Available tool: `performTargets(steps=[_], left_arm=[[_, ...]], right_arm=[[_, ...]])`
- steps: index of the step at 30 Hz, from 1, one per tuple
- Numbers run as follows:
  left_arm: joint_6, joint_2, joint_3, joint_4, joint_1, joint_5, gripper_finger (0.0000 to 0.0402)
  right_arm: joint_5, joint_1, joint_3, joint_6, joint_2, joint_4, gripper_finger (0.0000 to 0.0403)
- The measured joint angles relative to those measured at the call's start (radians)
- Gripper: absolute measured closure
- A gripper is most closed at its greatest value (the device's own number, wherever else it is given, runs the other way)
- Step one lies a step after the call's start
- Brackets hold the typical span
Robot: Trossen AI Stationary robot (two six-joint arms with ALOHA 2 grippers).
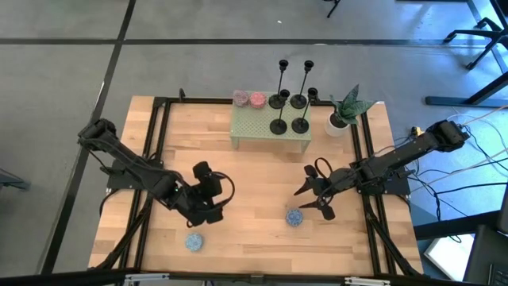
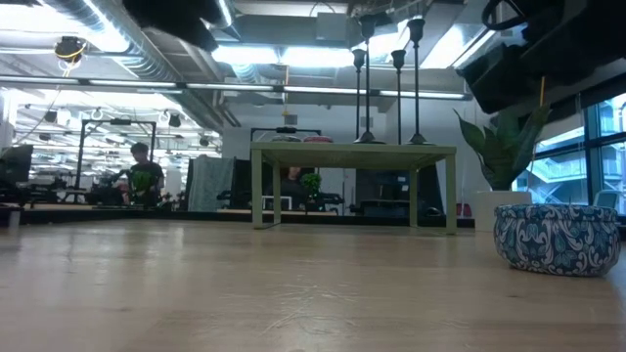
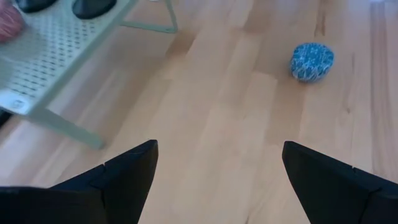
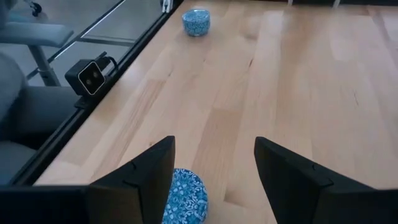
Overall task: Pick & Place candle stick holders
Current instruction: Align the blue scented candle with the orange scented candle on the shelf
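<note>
We saw a grey concrete floor (image 1: 71, 71) around the wooden table (image 1: 254, 175). Behind it lay an open workshop with ceiling pipes (image 2: 117, 49), bright strip lights (image 2: 293, 54) and windows (image 2: 587, 161).

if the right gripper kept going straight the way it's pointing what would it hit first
Likely the blue speckled disc lying just ahead of the open right gripper, slightly off centre; depth is unclear, so it might slip past onto bare wooden table.

Bright, even overhead light; soft shadows.
</note>
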Motion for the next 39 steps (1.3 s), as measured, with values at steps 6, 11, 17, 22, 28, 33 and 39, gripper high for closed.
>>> performTargets(steps=[6,11,17,22,28,33,39], left_arm=[[0.000,0.002,-0.070,0.104,0.005,0.020,0.0060],[0.001,0.002,-0.069,0.120,0.006,0.014,0.0060],[-0.004,0.002,-0.069,0.130,0.006,0.005,0.0061],[0.005,0.002,-0.069,0.130,0.006,-0.012,0.0061],[0.013,0.002,-0.069,0.129,0.006,-0.007,0.0061],[0.028,0.002,-0.069,0.125,0.003,-0.006,0.0061],[0.044,0.002,-0.069,0.125,0.003,-0.006,0.0061]], right_arm=[[0.000,0.000,0.000,-0.035,0.025,0.036,0.0178],[0.000,0.000,0.000,-0.056,0.049,0.083,0.0178],[-0.008,-0.004,0.000,-0.057,0.059,0.087,0.0178],[0.162,-0.007,0.000,-0.209,0.060,0.146,0.0178],[0.208,-0.007,0.000,-0.233,0.060,0.244,0.0178],[0.215,-0.018,0.000,-0.237,0.062,0.253,0.0178],[0.169,-0.057,0.000,-0.237,0.069,0.254,0.0160]])
